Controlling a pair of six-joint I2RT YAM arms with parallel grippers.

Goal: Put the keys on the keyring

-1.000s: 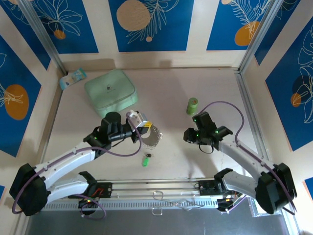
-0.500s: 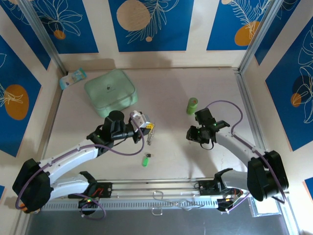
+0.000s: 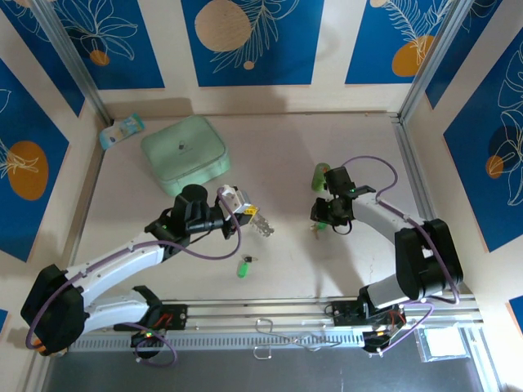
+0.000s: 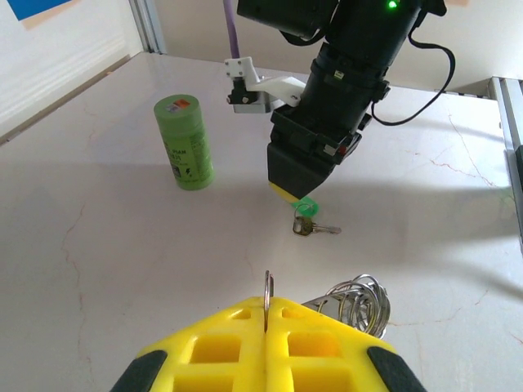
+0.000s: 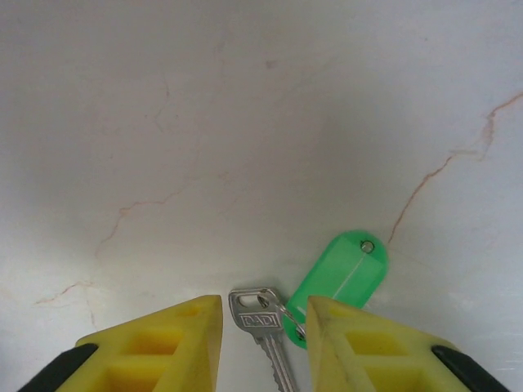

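The keyring (image 3: 261, 226) is found near the middle of a pale, veined bench (image 3: 286, 147), on which everything else is set out. A mint-green square box (image 3: 184, 153) is placed toward the far left. The left gripper (image 4: 267, 317) is extended from the near left toward the centre, and its yellow jaws are clenched on the thin edge of the keyring's metal ring; in the left wrist view a silvery coil is seen just right of the fingertips. The right gripper (image 5: 263, 314) is pointed down at the bench, right of centre. Its jaws are parted and set on either side of one key (image 5: 265, 347), with a gap visible on each side, so nothing is grasped. An upright green cylinder (image 3: 321, 173) is stood just beyond that gripper, and a small teal-and-white packet (image 3: 121, 129) is laid by the far-left wall. The straddled key is silver, is laid flat on the bench and is joined by a small ring to a bright green plastic tag (image 5: 343, 278). The second key (image 3: 243, 266), also marked in green, is laid apart from both grippers, nearer the front edge between the arms.
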